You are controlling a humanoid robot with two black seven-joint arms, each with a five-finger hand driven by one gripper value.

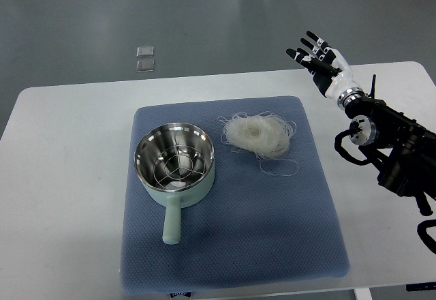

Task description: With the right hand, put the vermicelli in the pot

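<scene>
We hold our right hand [320, 60], fingers spread and empty, well right of the noodles [259, 135], with the pot [174, 160] just beyond them.

Bare mat [286, 211] around vermicelli [260, 135]; pot [174, 163] just beside.

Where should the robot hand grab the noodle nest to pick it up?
Probably the thick middle of the vermicelli, coming down from above with the open right hand. It lies flat on the blue mat right of the pot; its edges are only loose strands.
</scene>
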